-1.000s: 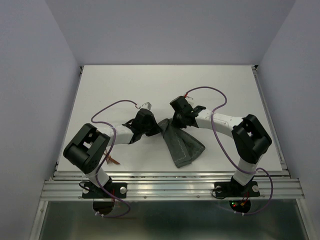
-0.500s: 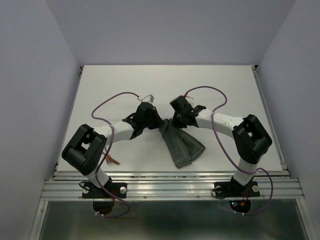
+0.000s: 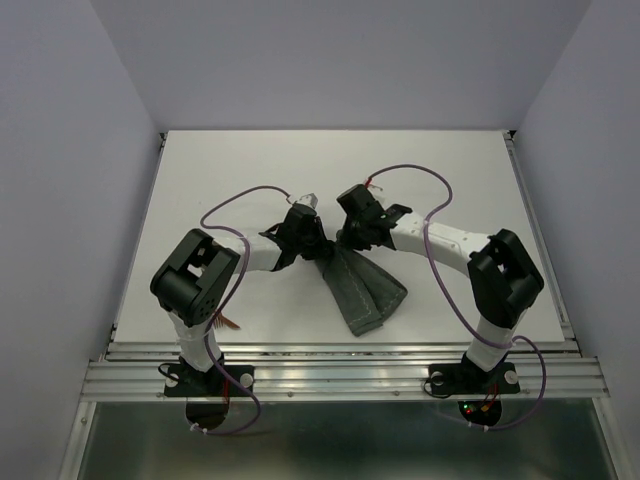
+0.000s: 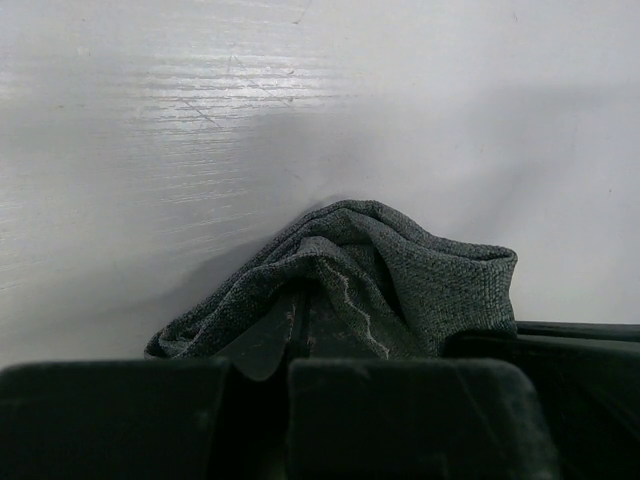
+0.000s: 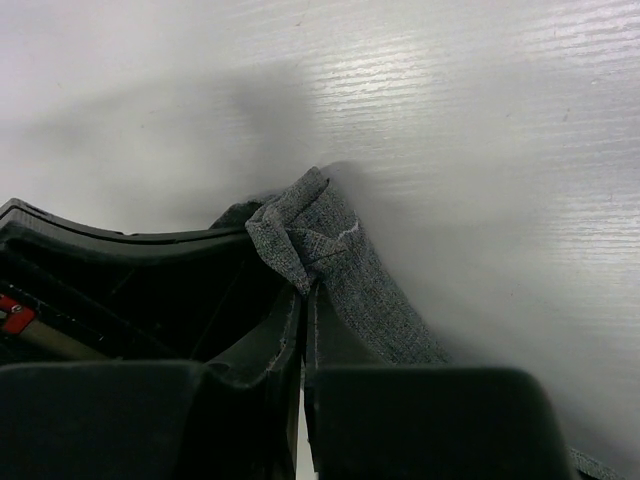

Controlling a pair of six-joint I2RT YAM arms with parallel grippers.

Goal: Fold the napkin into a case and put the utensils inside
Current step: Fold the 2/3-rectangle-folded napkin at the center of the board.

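The grey-green napkin (image 3: pixel 362 291) lies bunched into a narrow strip in the middle of the white table (image 3: pixel 330 170), its near end by the front edge. My left gripper (image 3: pixel 318 243) is shut on the napkin's far end, and my right gripper (image 3: pixel 345 238) is shut on the same end right beside it. In the left wrist view the cloth (image 4: pixel 400 275) mounds over my closed fingers. In the right wrist view a folded corner of cloth (image 5: pixel 310 235) sticks out of my closed fingers. The copper-brown utensils (image 3: pixel 224 322) lie near the front left edge, mostly hidden behind the left arm.
Purple cables (image 3: pixel 240 197) loop above both arms. The table's metal front rail (image 3: pixel 340 360) runs along the near edge. Walls close in the table at left, right and back.
My left gripper has moved right and slightly away, closing up against the right gripper, so the napkin's far end is gathered narrower. The right gripper has barely moved.
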